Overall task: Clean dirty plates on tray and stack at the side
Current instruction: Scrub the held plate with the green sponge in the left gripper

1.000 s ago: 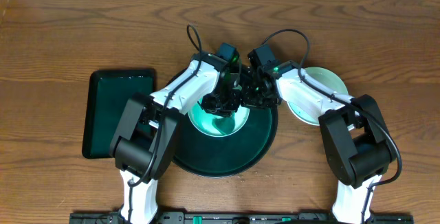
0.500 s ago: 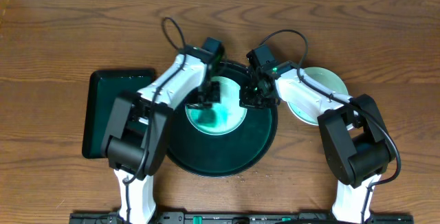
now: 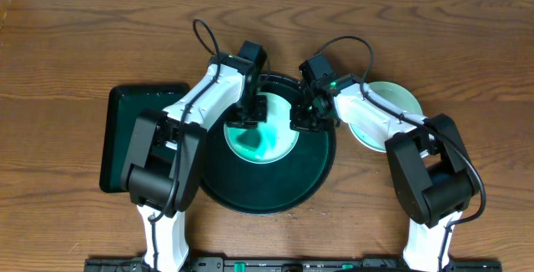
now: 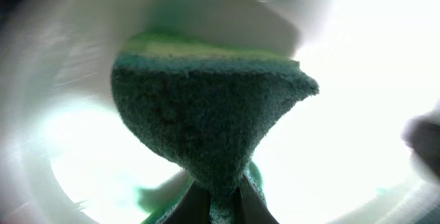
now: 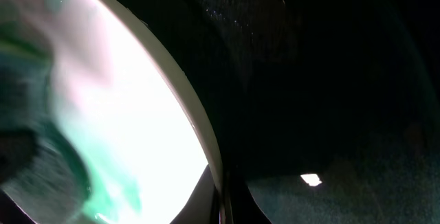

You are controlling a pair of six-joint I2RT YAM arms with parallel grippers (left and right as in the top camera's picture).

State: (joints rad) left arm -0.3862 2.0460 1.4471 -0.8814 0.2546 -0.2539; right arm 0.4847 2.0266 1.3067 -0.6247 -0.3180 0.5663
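Overhead and wrist views, scrubbing step. The round black tray [image 3: 267,190] lies at the middle of the bench [image 3: 75,38]. On its upper half rests one dirty plate [image 3: 274,138], pale mint with a green smear across its lower left.

The left claw [image 3: 248,115] is clenched on a dark green sponge [image 4: 206,114], which has a lighter yellow-green backing. The sponge's face is pressed down towards the plate's lower left part. The right claw [image 3: 302,120] sits at the plate's right rim, apparently to steady it. Its wrist view shows it clenched there.

A second plate [image 3: 400,98] lies on the bench just right of the tray, partly under the right arm. A rectangular green tray [image 3: 138,134] lies to the left.

Judged stage: wiping under way, smear not yet removed. The next move calls for dragging the sponge over the smear with the plate held steady. The plate can then be lifted across onto the second plate.
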